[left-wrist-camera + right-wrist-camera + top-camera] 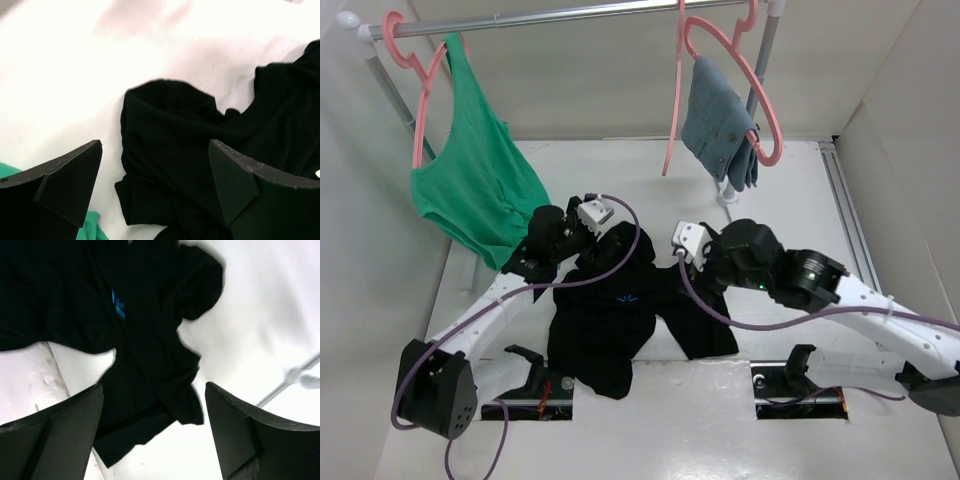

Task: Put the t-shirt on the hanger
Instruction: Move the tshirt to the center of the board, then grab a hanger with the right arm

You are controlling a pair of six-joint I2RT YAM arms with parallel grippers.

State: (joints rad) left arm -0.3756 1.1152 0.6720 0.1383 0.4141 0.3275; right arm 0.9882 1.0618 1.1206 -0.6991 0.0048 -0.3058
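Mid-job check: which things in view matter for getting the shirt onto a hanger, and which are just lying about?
Job: black t-shirt, crumpled on the table; left pincer and right pincer, both open above it. I can't pick out a bare hanger.
Lying about: green tank top on the far-left hanger; grey-blue cloth on the far-right hanger; clothes rail.

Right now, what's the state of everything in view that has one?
black t-shirt: crumpled on the table, not on any hanger
left gripper: open, over the t-shirt
right gripper: open, over the t-shirt
green tank top: hung on the left pink hanger
grey-blue cloth: hung on the right pink hanger
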